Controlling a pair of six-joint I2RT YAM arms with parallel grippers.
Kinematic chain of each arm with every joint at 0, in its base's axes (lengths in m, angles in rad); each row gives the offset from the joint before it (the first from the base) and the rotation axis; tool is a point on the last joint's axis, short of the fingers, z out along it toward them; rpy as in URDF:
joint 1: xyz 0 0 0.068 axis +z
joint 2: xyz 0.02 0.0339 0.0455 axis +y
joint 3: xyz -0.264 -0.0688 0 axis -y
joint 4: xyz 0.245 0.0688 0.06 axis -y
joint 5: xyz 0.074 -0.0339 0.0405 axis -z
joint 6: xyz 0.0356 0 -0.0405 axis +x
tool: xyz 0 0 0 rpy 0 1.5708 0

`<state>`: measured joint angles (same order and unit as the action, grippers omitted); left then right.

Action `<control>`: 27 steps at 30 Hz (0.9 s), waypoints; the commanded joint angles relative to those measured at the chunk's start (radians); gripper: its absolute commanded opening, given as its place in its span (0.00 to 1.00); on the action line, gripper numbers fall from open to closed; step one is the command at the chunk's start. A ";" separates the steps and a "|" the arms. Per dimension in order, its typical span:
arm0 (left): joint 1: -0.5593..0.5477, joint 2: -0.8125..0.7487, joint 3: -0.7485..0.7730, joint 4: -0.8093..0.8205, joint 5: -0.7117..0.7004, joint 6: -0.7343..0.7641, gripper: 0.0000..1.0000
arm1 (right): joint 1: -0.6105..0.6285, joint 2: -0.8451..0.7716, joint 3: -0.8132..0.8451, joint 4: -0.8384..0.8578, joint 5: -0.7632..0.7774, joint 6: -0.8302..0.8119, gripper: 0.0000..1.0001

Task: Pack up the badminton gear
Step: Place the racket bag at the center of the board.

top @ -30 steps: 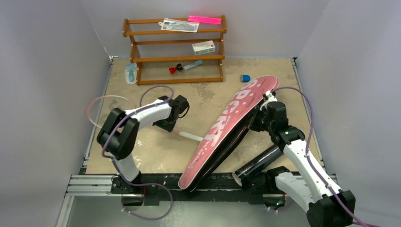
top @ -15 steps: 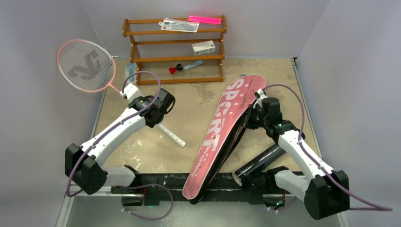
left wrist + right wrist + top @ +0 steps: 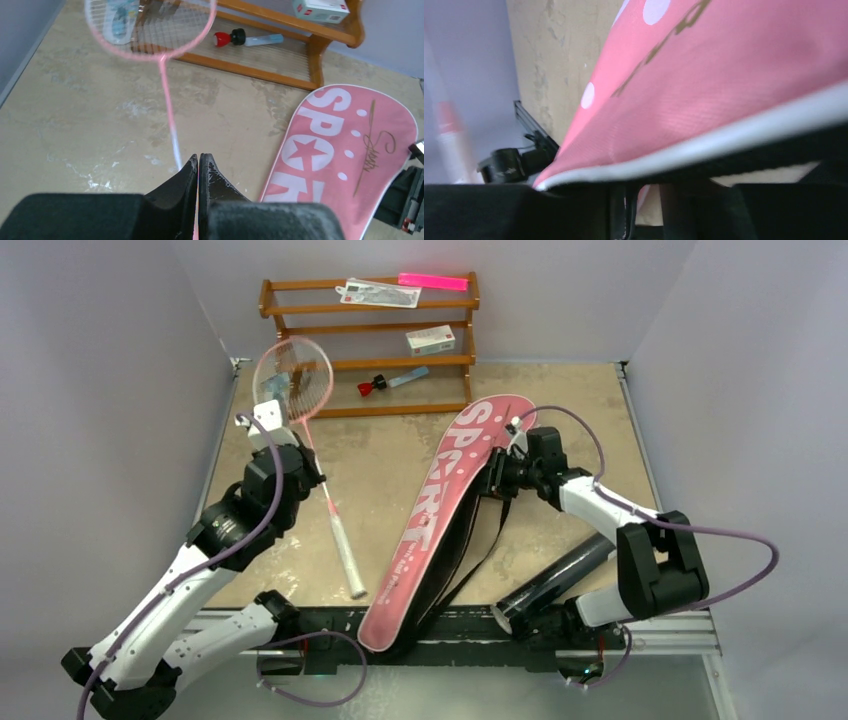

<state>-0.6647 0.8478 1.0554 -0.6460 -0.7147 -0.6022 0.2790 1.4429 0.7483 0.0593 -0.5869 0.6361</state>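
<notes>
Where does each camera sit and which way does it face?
Top external: above, behind the bases, looking down on both arms, racket, bag, tube, shelf.
Left wrist: on left gripper, facing along the racket toward the shelf; shut fingers show.
Right wrist: on right gripper, close against the bag; gripper blurred, at bottom.
Shared: first two show racket, bag, shelf.

Robot lab: grey partition walls (image 3: 100,340) enclose tabletop (image 3: 420,450).

Soft, even light; blurred racket (image 3: 161,59), defocused bag (image 3: 724,75).
</notes>
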 commanded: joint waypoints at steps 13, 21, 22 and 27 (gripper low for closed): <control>-0.006 -0.031 -0.118 0.017 0.049 -0.045 0.28 | 0.003 -0.344 0.130 -0.387 0.310 -0.188 0.76; 0.092 -0.058 -0.270 0.040 0.032 -0.195 0.68 | 0.004 -0.425 0.147 -0.421 0.281 -0.211 0.92; 0.113 -0.041 -0.277 0.034 0.046 -0.198 0.69 | 0.003 -0.432 0.142 -0.407 0.257 -0.213 0.93; 0.260 0.102 -0.242 -0.044 0.076 -0.283 0.92 | 0.005 -0.424 0.145 -0.358 0.129 -0.226 0.93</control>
<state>-0.5011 0.8639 0.7872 -0.6479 -0.6540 -0.7856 0.2821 1.0203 0.8562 -0.3359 -0.3569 0.4423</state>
